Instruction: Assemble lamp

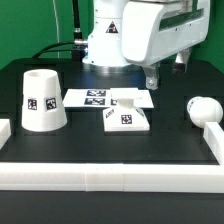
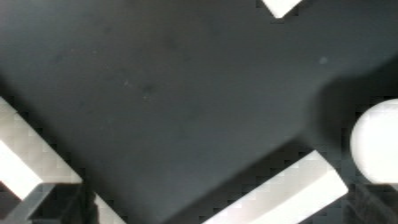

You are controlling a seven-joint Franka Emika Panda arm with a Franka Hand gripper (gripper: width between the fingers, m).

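Long white border rail (image 1: 110,178) in foreground; behind it, white truncated-cone plastic shade (image 1: 43,100), flat square white base (image 1: 126,119), round-headed white bulb (image 1: 203,108). Gripper (image 1: 152,81) hangs beyond the base; jaws are open.

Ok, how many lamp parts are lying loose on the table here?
3. The shade stands at the exterior view's left, the flat base lies near the middle, and the bulb lies at that view's right. None seems hidden.
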